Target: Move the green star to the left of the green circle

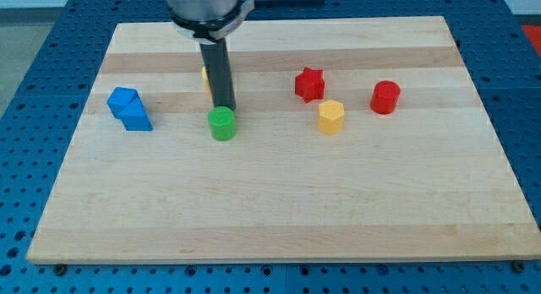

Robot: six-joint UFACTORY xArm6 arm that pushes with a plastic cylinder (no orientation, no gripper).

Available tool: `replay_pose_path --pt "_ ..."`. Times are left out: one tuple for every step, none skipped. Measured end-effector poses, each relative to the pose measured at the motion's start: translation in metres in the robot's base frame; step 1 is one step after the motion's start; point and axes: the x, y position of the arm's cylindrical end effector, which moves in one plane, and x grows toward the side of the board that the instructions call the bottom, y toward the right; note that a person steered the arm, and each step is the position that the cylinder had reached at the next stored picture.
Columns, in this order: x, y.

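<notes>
The green circle, a short cylinder, sits on the wooden board left of centre. My tip stands right at its top edge, touching or almost touching it from the view's top side. No green star shows in the view. A small yellow or orange piece peeks out from behind the rod; its shape is hidden.
A blue block lies at the view's left. A red star, a yellow hexagonal block and a red cylinder sit at the view's right. The board rests on a blue perforated table.
</notes>
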Motion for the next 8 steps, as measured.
replay_pose_path --pt "-0.022 0.026" --pt "-0.058 0.034" --pt "-0.102 0.033" --pt "-0.125 0.017" --pt "-0.125 0.000" --pt "-0.125 -0.035" --pt "-0.120 -0.059" --pt "-0.094 -0.060"
